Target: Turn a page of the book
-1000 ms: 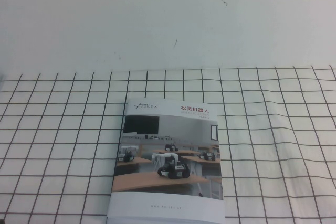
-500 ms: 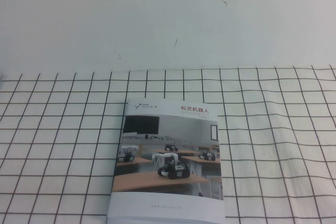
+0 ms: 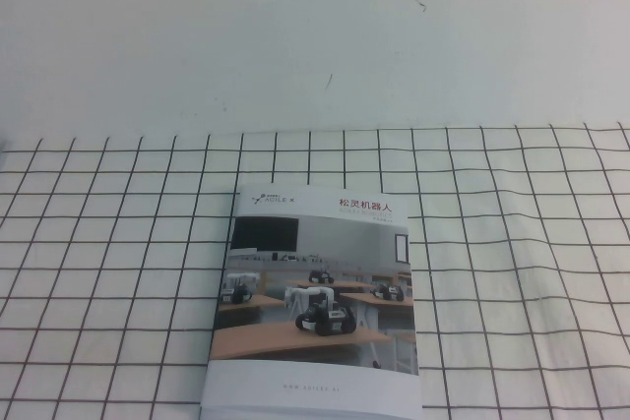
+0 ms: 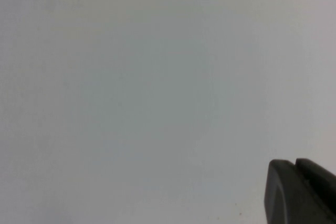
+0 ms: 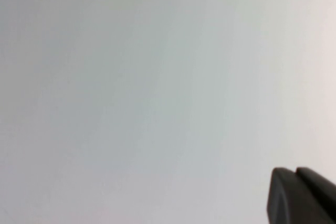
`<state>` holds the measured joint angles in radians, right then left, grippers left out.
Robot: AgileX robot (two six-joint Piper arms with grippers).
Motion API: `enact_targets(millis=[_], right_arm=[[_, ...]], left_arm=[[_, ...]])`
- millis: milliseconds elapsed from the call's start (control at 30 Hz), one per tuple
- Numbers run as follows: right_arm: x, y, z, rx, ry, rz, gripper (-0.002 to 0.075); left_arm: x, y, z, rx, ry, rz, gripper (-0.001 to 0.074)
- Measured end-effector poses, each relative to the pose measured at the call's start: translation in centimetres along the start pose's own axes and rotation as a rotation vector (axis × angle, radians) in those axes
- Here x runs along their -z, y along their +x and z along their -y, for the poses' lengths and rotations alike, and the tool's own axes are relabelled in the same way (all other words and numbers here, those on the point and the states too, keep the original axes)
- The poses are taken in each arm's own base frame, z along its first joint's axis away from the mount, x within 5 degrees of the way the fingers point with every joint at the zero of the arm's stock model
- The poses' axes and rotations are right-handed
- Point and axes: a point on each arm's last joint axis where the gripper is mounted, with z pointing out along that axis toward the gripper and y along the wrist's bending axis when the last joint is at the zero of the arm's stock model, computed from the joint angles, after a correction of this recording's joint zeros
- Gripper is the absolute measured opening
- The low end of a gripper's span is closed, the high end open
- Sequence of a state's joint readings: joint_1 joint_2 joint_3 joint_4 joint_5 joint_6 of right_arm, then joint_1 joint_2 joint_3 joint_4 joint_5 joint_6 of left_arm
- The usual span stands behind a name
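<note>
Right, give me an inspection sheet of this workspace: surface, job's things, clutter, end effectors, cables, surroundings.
Surface: white cloth with a black grid covers the table; plain white wall beyond it.
Job's things: the book lies flat and closed on the cloth, cover photo up; its near edge runs out of the high view. The page, its cover leaf, is not lifted.
Clutter: nothing seen.
End effectors: left end effector shows only as a dark tip in its wrist view, facing a blank pale surface. Right end effector likewise, shut. Neither appears in the high view.
Cables: nothing seen.
Surroundings: white wall beyond the table.
</note>
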<state>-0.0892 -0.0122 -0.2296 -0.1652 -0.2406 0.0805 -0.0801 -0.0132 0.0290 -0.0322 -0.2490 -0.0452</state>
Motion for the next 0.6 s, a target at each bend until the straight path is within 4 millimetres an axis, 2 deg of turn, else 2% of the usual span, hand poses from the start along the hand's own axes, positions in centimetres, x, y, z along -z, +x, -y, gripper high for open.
enact_targets(millis=[133,233,367,467,600], right_arm=[[0.1,-1.5,0.5,0.003,0.030,-0.155,0.0001],[0.0,-2.5,0.8,-0.023,0.047,-0.284,0.0001],[-1.3,-3.2,0.6,-0.115,0.028,-0.499,0.0001],[-3.2,-2.9,0.0,-0.132,-0.038,-0.655,0.0001],[-5.8,-0.8,-1.0,-0.180,-0.140,-0.803,0.0001]], left_arm=[[0.0,-0.4,-0.2,0.115,-0.016,0.040,-0.0002],[-0.1,-0.6,-0.2,0.181,-0.021,0.006,-0.0003],[-0.2,-2.8,0.3,0.197,-0.008,-0.115,-0.0003],[-0.8,-4.8,0.7,0.196,-0.003,-0.251,-0.0003],[-2.8,-6.3,1.1,0.243,-0.005,-0.433,-0.0003]])
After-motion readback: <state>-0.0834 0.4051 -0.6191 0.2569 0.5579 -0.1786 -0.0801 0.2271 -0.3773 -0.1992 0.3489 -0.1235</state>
